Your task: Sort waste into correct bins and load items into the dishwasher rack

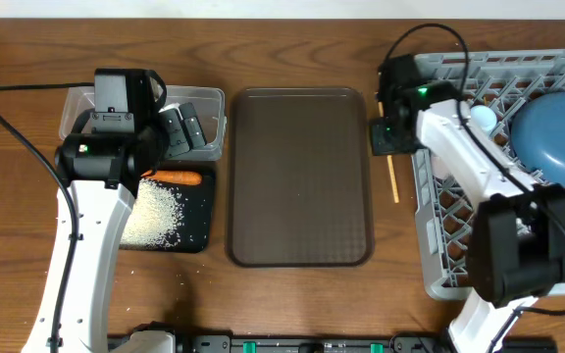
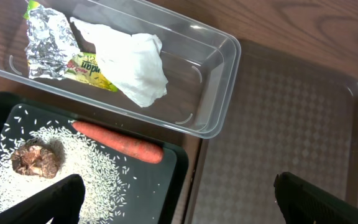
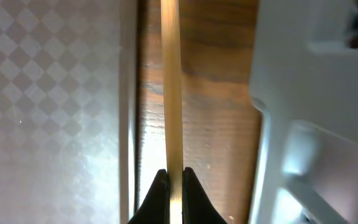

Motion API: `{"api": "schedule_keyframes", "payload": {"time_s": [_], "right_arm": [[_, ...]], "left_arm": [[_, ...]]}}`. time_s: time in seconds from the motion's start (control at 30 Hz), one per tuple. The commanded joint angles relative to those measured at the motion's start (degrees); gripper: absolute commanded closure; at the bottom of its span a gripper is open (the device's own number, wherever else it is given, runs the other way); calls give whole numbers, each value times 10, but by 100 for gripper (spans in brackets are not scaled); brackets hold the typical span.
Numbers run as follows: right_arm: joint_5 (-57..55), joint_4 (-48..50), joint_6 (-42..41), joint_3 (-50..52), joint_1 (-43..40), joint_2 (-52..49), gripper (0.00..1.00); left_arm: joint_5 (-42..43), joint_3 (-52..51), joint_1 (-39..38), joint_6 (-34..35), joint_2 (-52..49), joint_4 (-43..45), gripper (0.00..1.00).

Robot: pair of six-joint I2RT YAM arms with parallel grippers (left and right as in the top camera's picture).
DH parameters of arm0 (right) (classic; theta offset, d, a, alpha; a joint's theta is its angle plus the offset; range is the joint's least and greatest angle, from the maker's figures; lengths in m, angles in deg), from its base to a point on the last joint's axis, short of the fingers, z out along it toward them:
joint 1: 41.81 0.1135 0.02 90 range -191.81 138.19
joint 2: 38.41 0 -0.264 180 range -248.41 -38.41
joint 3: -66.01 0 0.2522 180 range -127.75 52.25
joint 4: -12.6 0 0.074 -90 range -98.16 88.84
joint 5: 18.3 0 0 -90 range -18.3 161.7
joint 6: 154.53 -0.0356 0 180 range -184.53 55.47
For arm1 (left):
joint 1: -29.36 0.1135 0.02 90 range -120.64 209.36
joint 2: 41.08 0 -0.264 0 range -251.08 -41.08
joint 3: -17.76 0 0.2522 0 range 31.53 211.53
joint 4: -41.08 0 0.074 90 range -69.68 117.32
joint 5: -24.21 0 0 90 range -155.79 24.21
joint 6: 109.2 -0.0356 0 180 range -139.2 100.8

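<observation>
Fingers of the right gripper (image 1: pixel 389 147) clench a wooden chopstick (image 1: pixel 394 181) just left of the rack (image 1: pixel 439 245) — presumably to load it. Left wrist: left fingers (image 2: pixel 48 202) gape, empty, above the black tray (image 2: pixel 166 186) with carrot (image 2: pixel 120 142) and rice (image 2: pixel 98 174). Right wrist: the chopstick's middle is pinched over bare tabletop (image 3: pixel 216 93).
</observation>
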Motion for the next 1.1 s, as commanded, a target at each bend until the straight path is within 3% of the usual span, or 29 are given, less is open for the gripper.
{"api": "schedule_keyframes", "payload": {"time_s": [0.0,0.43,0.63,0.9,1.07], "right_arm": [[10,-15,3,-30,-36,62,99],[-33,-74,94,-30,-217,189,99],[-40,-80,144,-25,-282,172,99],[-43,-35,242,-23,-300,128,99],[-78,-30,255,-23,-304,85,99]], "left_arm": [[-1,6,3,-6,-2,-2,2],[-1,6,3,-6,-2,-1,2],[-1,6,3,-6,-2,-1,2],[-1,6,3,-6,-2,-1,2],[-1,6,3,-6,-2,-1,2]]}}
